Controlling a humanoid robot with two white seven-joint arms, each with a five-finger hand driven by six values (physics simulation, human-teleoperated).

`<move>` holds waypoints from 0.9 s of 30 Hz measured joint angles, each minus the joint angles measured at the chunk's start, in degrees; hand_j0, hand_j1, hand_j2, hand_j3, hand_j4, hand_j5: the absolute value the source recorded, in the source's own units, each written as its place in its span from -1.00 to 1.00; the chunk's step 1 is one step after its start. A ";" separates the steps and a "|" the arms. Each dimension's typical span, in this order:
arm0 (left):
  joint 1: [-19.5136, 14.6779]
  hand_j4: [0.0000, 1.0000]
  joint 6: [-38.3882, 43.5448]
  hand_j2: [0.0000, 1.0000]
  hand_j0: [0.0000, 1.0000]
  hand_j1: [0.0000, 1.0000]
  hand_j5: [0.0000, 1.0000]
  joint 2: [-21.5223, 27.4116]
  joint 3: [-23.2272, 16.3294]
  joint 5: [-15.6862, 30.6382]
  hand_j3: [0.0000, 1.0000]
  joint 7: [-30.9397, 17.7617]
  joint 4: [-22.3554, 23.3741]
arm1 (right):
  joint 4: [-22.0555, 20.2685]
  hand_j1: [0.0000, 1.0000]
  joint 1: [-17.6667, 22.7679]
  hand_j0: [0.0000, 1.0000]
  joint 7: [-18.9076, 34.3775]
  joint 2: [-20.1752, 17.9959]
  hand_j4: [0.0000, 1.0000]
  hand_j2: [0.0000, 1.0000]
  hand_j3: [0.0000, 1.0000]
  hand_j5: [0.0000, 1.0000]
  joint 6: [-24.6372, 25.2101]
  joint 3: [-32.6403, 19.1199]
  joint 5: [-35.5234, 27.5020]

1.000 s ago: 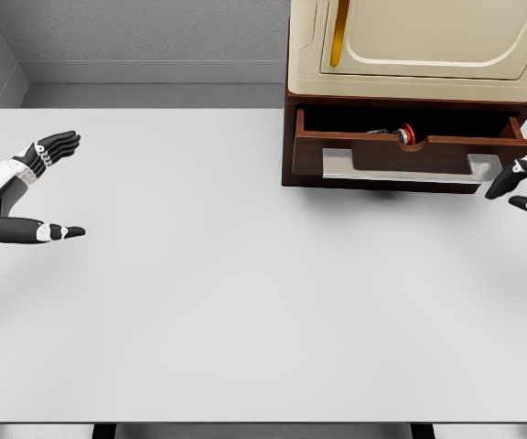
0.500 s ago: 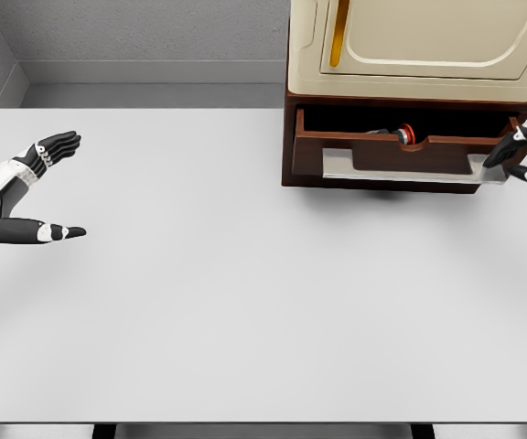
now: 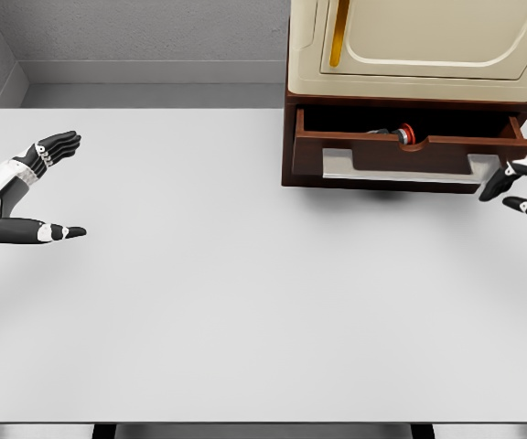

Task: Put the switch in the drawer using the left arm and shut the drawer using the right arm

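White counter [image 3: 245, 302], broad and flat, backed by a grey wall, carrying at its rear right a dark wooden cabinet [image 3: 291, 146] topped by a cream appliance [image 3: 428, 46]. Drawer [image 3: 410, 151] of that cabinet stands pulled out, the switch [image 3: 401, 133] lying inside it, grey with a red part. Left hand [image 3: 30, 192] hovers well left of the drawer, fingers spread and empty; right hand [image 3: 524, 187] sits just beside the drawer's right front corner, fingers loosely extended, holding nothing.
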 measured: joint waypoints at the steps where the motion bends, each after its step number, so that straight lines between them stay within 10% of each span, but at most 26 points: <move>1: 0.00 1.00 0.00 1.00 1.00 1.00 1.00 0.00 0.00 0.00 1.00 0.00 0.00 | 0.01 -0.01 0.00 -0.01 -0.03 0.00 -0.01 -0.01 -0.01 -0.01 0.00 0.16 0.01; 27: 0.00 1.00 0.00 1.00 1.00 1.00 1.00 -0.03 0.00 0.01 1.00 0.00 0.00 | 3.47 0.03 0.00 0.03 -0.05 0.00 0.03 0.03 0.03 0.03 0.00 -4.35 1.26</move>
